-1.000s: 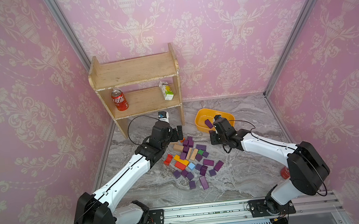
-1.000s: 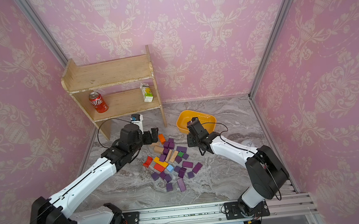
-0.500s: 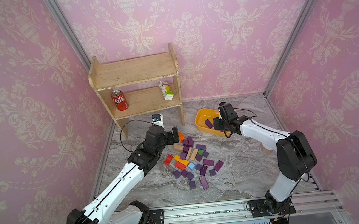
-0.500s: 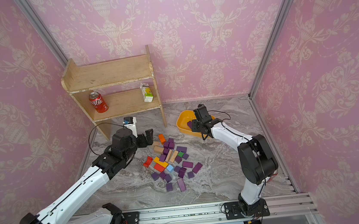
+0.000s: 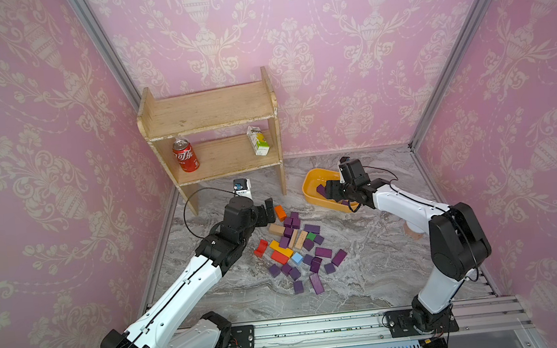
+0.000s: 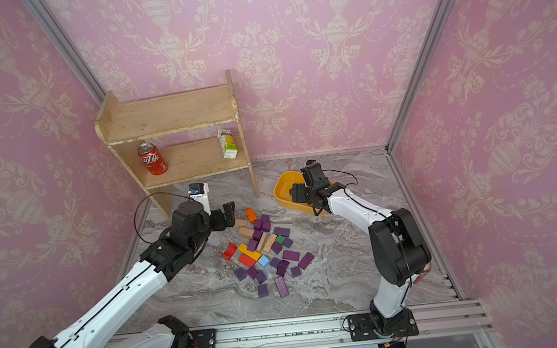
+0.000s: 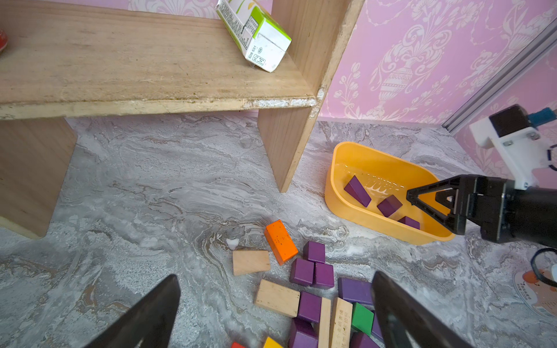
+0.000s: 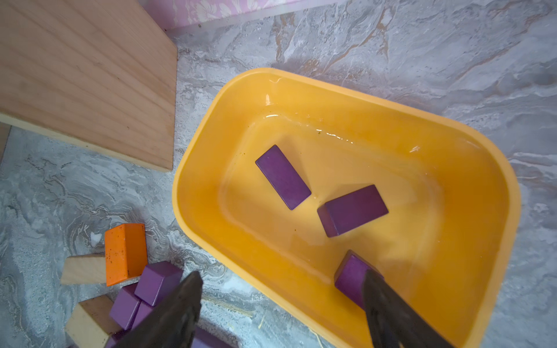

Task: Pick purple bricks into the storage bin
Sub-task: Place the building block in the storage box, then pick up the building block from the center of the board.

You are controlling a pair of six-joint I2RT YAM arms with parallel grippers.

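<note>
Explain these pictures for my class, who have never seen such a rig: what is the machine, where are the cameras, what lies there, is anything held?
The machine is two robot arms bolted to a rail, each ending in a two-fingered gripper. Two pictures look down on the whole scene from above; the other two come from a camera on each arm's wrist. On the marbled table lies a heap of wooden blocks: many purple bricks among orange, red, yellow, green, blue and plain ones. The yellow storage bin holds three purple bricks already. A wooden shelf carries a red can and a small carton. The left gripper, by the heap, and the right gripper, at the bin, are both open and hold nothing.
</note>
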